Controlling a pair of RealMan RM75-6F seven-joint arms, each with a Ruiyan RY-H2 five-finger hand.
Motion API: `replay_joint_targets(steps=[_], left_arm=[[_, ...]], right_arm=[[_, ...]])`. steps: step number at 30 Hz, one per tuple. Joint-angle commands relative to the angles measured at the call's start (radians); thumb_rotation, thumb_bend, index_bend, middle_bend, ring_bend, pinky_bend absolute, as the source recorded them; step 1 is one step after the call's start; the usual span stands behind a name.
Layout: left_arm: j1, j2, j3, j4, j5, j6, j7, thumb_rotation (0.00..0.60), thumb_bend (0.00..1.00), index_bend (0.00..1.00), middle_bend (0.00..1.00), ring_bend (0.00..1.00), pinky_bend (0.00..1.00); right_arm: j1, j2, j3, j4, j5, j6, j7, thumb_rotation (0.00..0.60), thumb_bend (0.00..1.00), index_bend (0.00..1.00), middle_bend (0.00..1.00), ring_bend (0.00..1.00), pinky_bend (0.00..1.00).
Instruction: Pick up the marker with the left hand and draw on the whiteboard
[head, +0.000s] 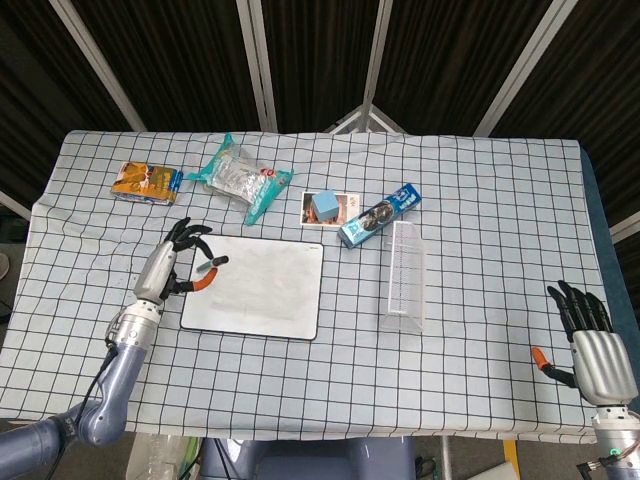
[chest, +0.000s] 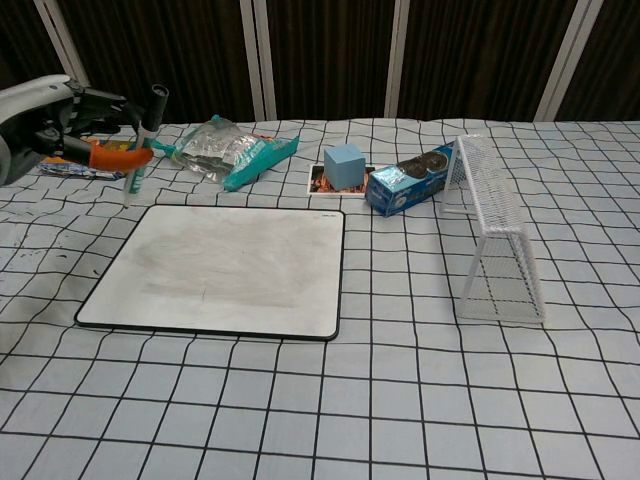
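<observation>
The whiteboard (head: 258, 288) (chest: 225, 268) lies flat near the table's front left, its surface smudged grey. My left hand (head: 172, 269) (chest: 60, 120) is raised above the board's left edge and pinches the marker (chest: 143, 140) (head: 210, 268) between its orange-tipped thumb and a finger. In the chest view the marker stands nearly upright with its black cap at the top. My right hand (head: 590, 345) hovers over the table's far right front with fingers spread and nothing in it; the chest view does not show it.
Behind the board lie an orange snack packet (head: 146, 182), a clear and teal bag (head: 240, 178), a blue cube on a card (head: 325, 207) and a blue biscuit box (head: 378, 215). A white wire rack (chest: 492, 228) lies to the board's right.
</observation>
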Motion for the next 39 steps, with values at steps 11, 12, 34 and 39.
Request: replay_joint_targets(steps=[11, 12, 34, 39], left_arm=[[-0.145, -0.231, -0.046, 0.282, -0.023, -0.1, -0.152, 0.6, 0.5, 0.71, 0.25, 0.07, 0.14], [-0.151, -0.243, -0.049, 0.296, -0.022, -0.102, -0.162, 0.6, 0.5, 0.71, 0.25, 0.08, 0.14], [-0.227, -0.364, -0.04, 0.488, 0.026, -0.129, -0.29, 0.6, 0.5, 0.72, 0.26, 0.08, 0.15], [-0.245, -0.385, -0.039, 0.523, 0.033, -0.138, -0.306, 0.6, 0.5, 0.72, 0.26, 0.08, 0.15]], right_arm=[[0.007, 0.012, 0.007, -0.009, 0.03, -0.031, 0.038, 0.6, 0.3, 0.0, 0.0, 0.0, 0.0], [0.007, 0.013, 0.007, -0.009, 0.033, -0.033, 0.041, 0.6, 0.3, 0.0, 0.0, 0.0, 0.0], [0.013, 0.025, 0.009, -0.023, 0.05, -0.058, 0.071, 0.6, 0.3, 0.0, 0.0, 0.0, 0.0], [0.015, 0.023, 0.011, -0.023, 0.053, -0.062, 0.069, 0.6, 0.3, 0.0, 0.0, 0.0, 0.0]])
